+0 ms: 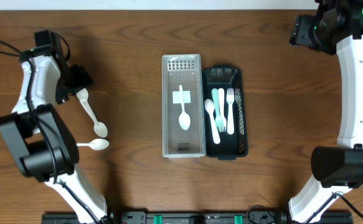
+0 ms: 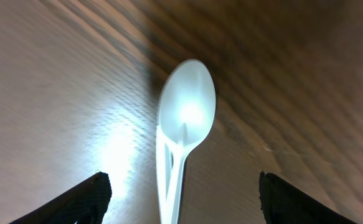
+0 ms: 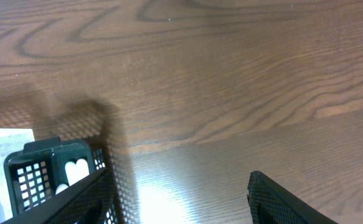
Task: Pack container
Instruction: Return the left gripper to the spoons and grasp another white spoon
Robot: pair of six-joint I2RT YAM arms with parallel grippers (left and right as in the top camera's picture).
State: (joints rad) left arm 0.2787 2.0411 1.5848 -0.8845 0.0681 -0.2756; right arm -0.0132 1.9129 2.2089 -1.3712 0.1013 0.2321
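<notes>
A white plastic spoon [image 1: 91,113] lies on the table at the left, its bowl end under my left gripper [image 1: 75,81]. In the left wrist view the spoon [image 2: 184,118] lies between my open fingers [image 2: 181,199], bowl away from me, neither finger touching it. A second white spoon [image 1: 94,144] lies just below it. The clear container [image 1: 183,146] in the middle holds one white spoon [image 1: 183,115]. The black mesh container [image 1: 239,146] beside it holds several pieces of cutlery. My right gripper [image 3: 178,205] is open and empty above bare table, near the black container's corner [image 3: 50,168].
The right arm [image 1: 321,25] hangs over the far right corner of the wooden table. The left arm's base and links stand along the left edge [image 1: 35,143].
</notes>
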